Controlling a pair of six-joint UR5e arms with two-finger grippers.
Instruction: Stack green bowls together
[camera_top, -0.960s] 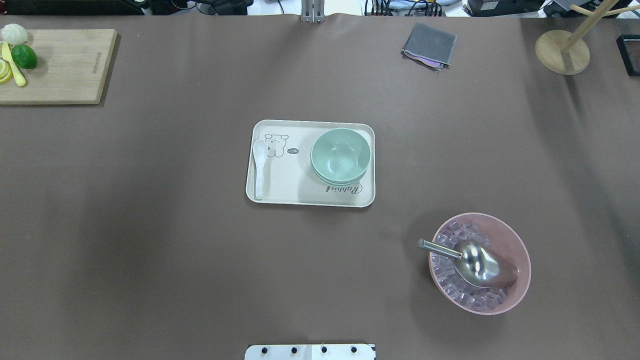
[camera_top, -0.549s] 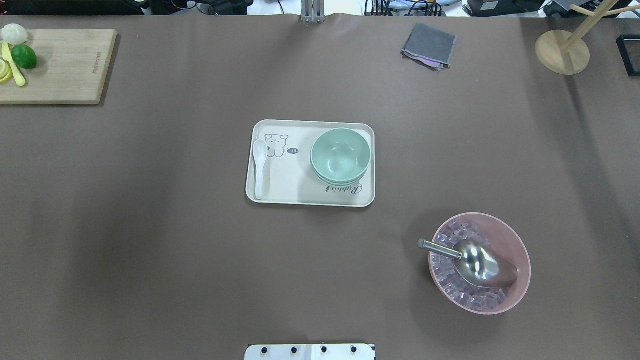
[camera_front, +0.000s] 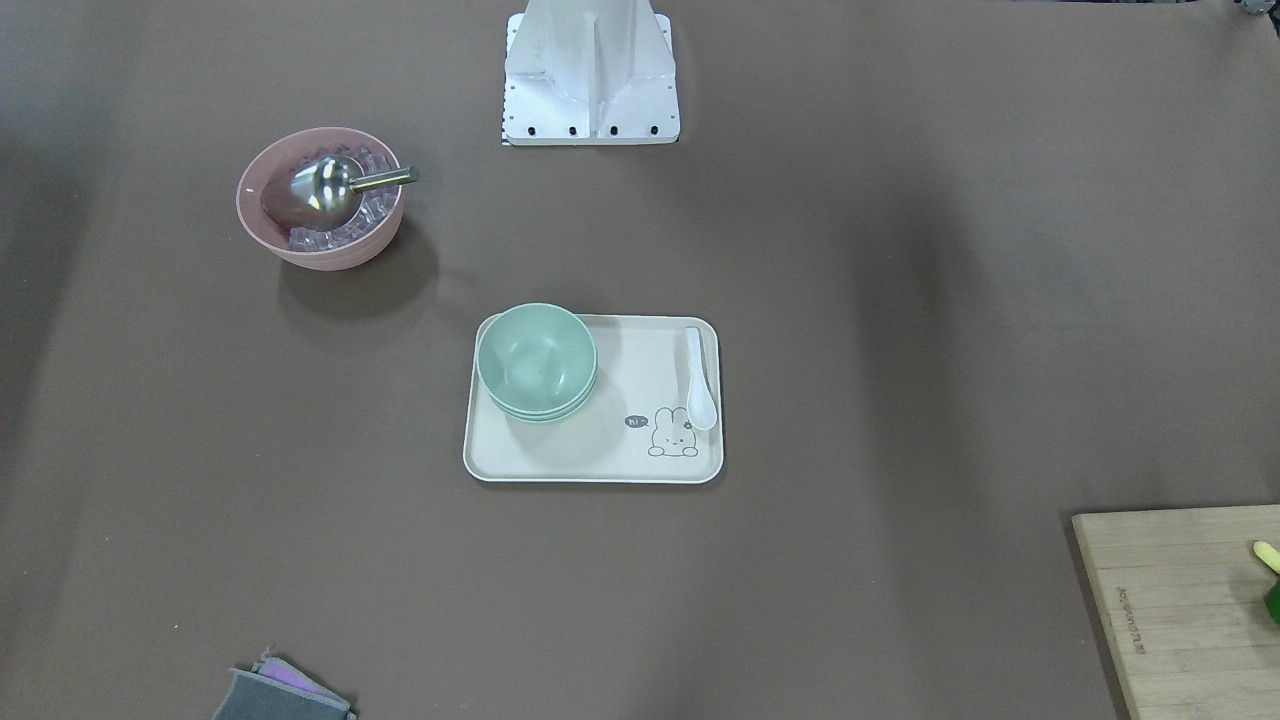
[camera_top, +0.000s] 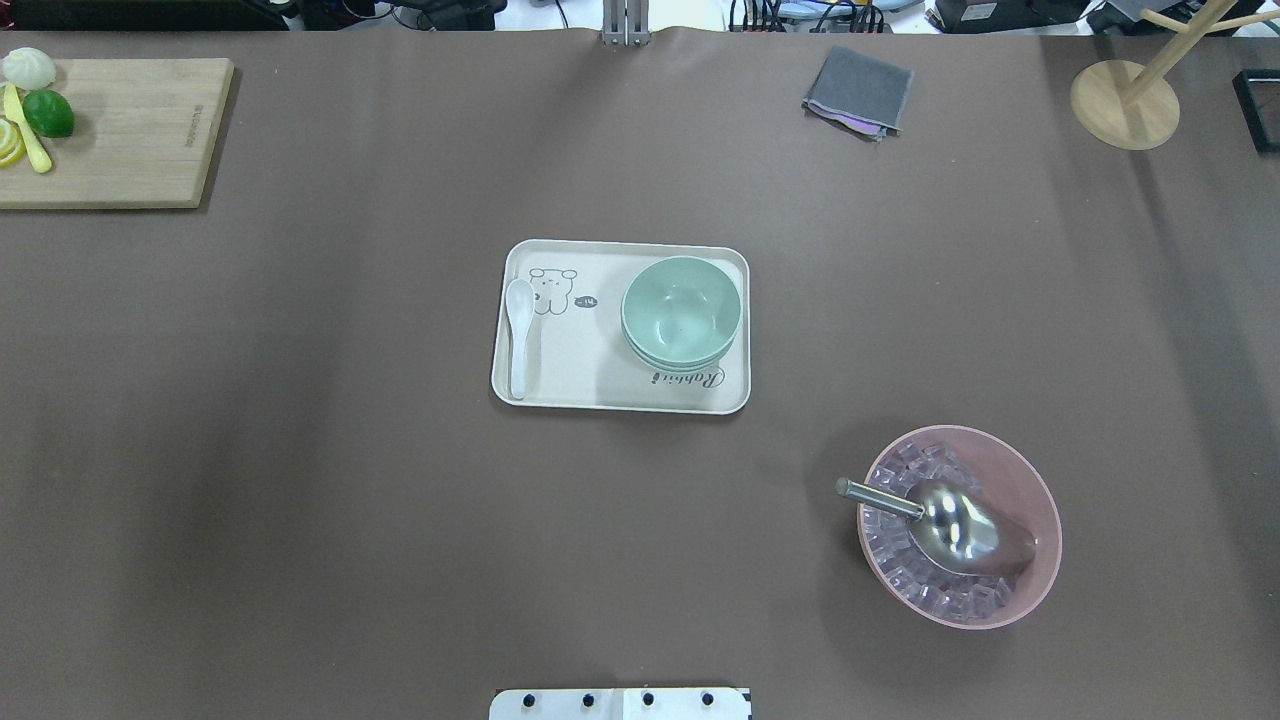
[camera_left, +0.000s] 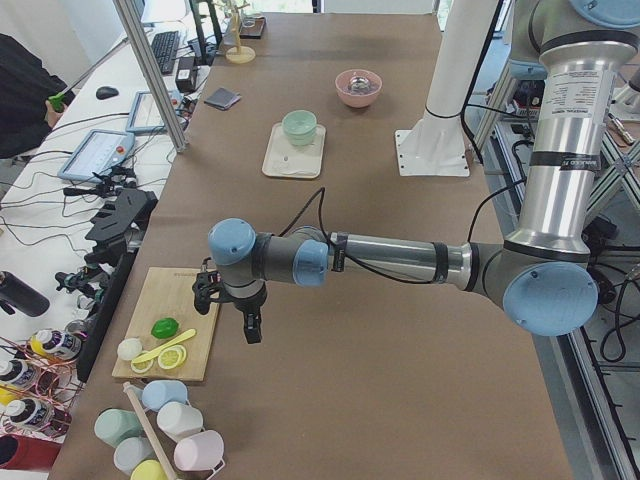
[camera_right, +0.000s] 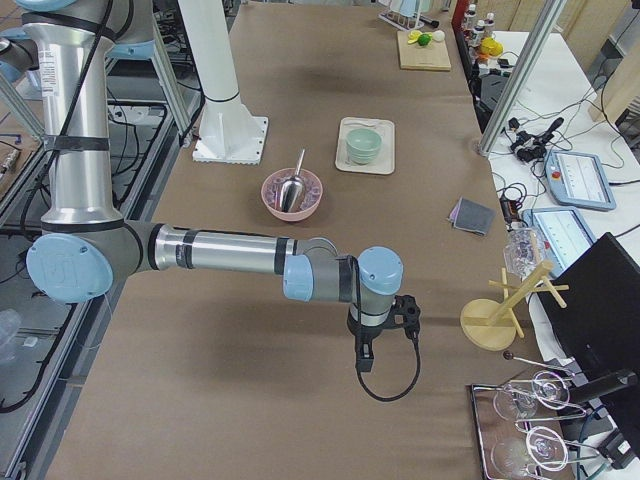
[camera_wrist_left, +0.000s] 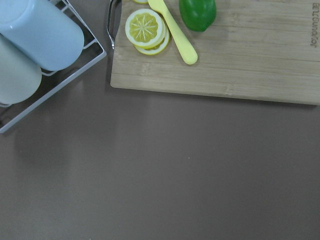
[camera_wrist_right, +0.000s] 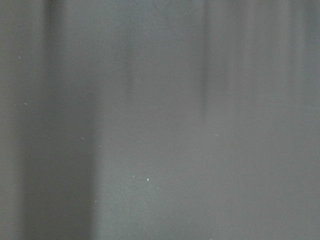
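Observation:
The green bowls (camera_top: 681, 310) sit nested in one stack on the right side of a cream tray (camera_top: 560, 375) at mid-table. The stack also shows in the front view (camera_front: 536, 360), the left view (camera_left: 299, 126) and the right view (camera_right: 362, 145). The left gripper (camera_left: 250, 325) hangs over the table beside the cutting board, far from the bowls. The right gripper (camera_right: 362, 355) hangs over bare table at the other end. Neither shows in the overhead or front views, so I cannot tell if they are open or shut.
A white spoon (camera_top: 519, 330) lies on the tray's left. A pink bowl (camera_top: 1052, 540) holds ice cubes and a metal scoop (camera_top: 950, 525). There is a cutting board (camera_top: 130, 130) with lime and lemon, a grey cloth (camera_top: 858, 90), a wooden stand (camera_top: 1124, 104), and racked cups (camera_wrist_left: 40, 35).

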